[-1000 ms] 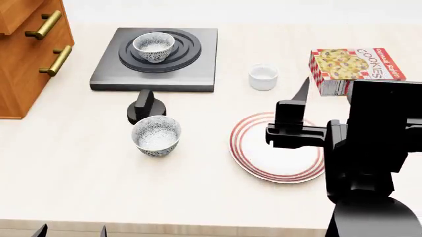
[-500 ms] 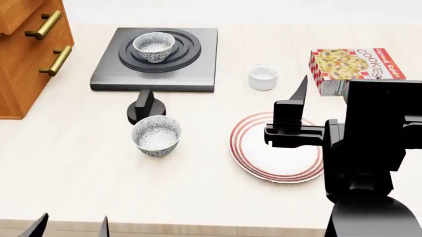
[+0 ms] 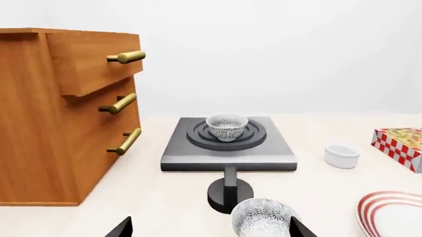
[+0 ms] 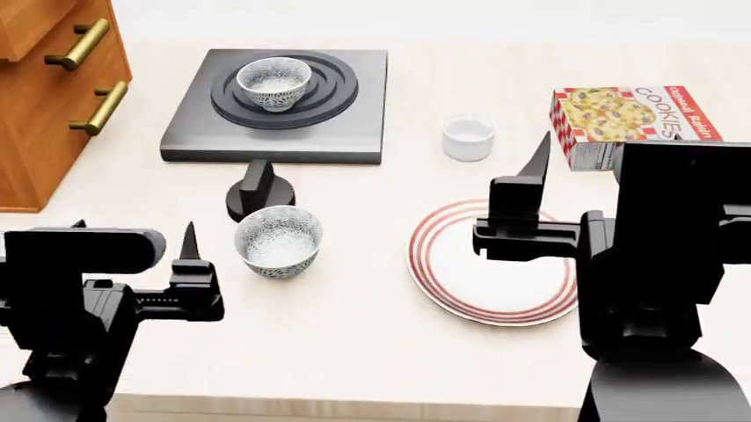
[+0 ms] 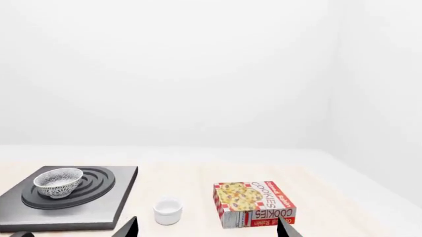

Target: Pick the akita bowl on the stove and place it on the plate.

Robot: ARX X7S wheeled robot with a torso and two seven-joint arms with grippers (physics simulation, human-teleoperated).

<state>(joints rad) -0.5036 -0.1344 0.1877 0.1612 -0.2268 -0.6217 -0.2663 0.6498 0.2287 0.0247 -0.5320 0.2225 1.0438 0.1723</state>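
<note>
target: akita bowl [image 4: 273, 83] sits centred on the stove [image 4: 277, 105] burner
decoy: second bowl [image 4: 278, 241] near your left gripper [image 4: 132, 243], skip it
nearer arm: left; target lies straight ahead, past the knob [image 4: 258, 191]
jaws: both spread, empty
drop: plate [image 4: 491, 262] under right gripper [image 4: 536, 171]

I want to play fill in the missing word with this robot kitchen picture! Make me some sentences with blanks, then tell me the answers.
1. The akita bowl to pick sits on the ____.
2. The plate has thin rings of the colour ____.
3. The box beside the small white cup has the word ____ printed on it.
4. The cabinet has handles of the colour ____.

Missing words: stove; red; COOKIES; gold
</note>
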